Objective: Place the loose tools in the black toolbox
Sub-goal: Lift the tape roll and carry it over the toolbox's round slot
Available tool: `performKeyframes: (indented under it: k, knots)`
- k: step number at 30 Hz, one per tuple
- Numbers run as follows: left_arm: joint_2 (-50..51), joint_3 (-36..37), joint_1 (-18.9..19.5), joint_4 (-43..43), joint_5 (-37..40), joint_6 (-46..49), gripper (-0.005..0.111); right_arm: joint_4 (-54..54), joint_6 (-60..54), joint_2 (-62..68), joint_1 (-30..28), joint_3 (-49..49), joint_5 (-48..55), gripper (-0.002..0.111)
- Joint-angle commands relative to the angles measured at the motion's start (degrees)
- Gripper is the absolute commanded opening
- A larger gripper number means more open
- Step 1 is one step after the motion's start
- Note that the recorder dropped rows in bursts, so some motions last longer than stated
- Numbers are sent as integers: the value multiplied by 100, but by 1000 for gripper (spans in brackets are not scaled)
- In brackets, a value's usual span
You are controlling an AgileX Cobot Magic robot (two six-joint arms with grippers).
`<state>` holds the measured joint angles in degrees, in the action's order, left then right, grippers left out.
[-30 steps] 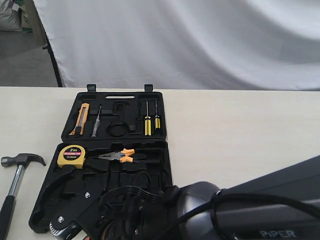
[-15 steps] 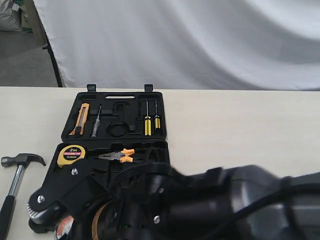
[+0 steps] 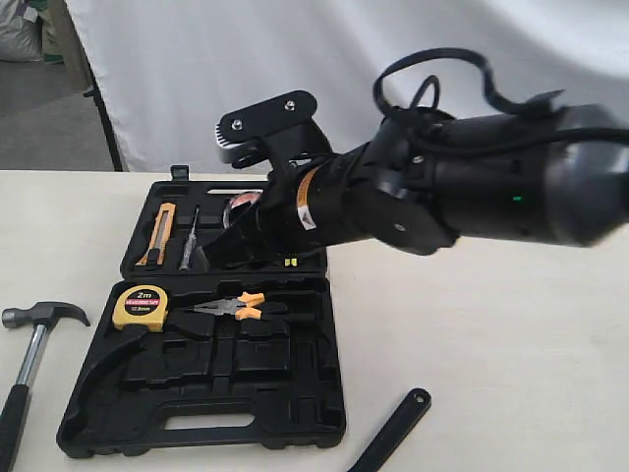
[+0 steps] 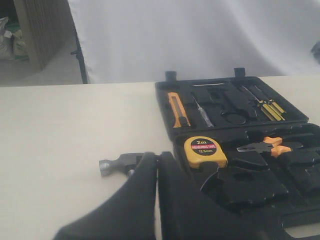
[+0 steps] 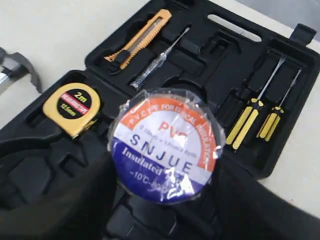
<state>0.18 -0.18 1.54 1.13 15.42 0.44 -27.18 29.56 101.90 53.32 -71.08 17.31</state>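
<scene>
Gripping tape roll [image 5: 165, 145], right tool [image 5: 165, 185] over toolbox [image 3: 331, 344] | hammer [image 3: 39, 320] outside | left tool [image 4: 157, 167] seemingly closed

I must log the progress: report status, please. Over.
Right gripper shut on tape, above toolbox far half. Left gripper shut, empty. Hammer, wrench on table. Nothing seen in the way.

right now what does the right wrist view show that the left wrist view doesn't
Only the right wrist view: the PVC tape roll, held over the black toolbox. Only the left wrist view: the orange-handled pliers and the shut left gripper. Both: the hammer head, yellow tape measure, utility knife, two yellow-handled screwdrivers.
</scene>
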Motion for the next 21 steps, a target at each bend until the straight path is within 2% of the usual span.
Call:
performKeyframes:
  k: [1, 7, 13, 16, 21]
  knots:
    - [-18, 18, 20, 64, -1, -44, 1, 28, -170, 989, -127, -751, -29, 0]
    - [-18, 18, 20, 64, -1, -44, 1, -56, -201, 2338, -127, -2088, 256, 0]
    - [-18, 18, 20, 64, -1, -44, 1, 30, -201, 3244, -127, -3428, 1281, 0]
    - [-18, 18, 20, 64, -1, -44, 1, 18, -201, 3476, -127, -3728, 1516, 0]
    - [-18, 18, 20, 64, -1, -44, 1, 18, -201, 3628, -127, -3818, 1294, 0]
